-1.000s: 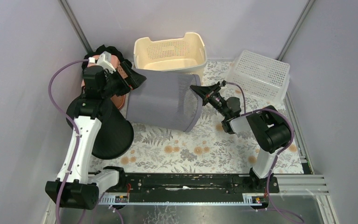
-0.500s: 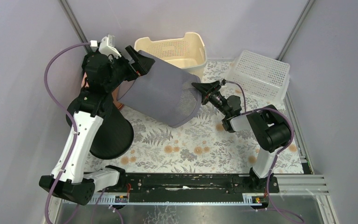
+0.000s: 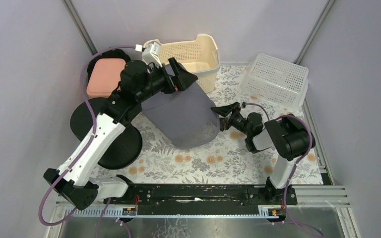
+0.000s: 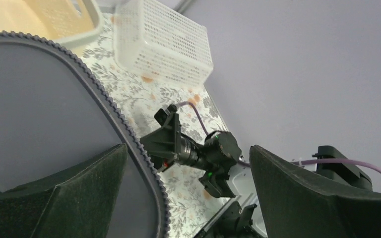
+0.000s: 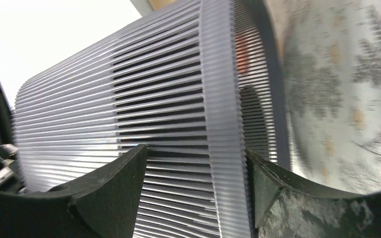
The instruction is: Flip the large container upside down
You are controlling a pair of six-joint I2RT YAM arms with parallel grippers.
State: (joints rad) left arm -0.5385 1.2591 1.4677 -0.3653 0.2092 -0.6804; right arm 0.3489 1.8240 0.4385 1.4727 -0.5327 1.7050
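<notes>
Two grippers attend one grey slatted container (image 3: 181,119), which sits tilted on the floral worktop (image 3: 218,158).

Left gripper (image 3: 182,74): released, jaws at full spread, straddling the container's ribbed base rim. One finger lies over the flat base, the other in free air. Base end is raised at this gripper; opp. end slopes down toward the right gripper (image 3: 218,118).

Right gripper: released, jaws apart, slatted wall directly ahead of fingers. Contact cannot be told.

Cream basket (image 3: 183,52) sits just beyond left gripper. White perforated basket (image 3: 278,77) is well apart from right gripper. Pink box (image 3: 105,78) and black bin (image 3: 114,144) are on left gripper's outer side.
</notes>
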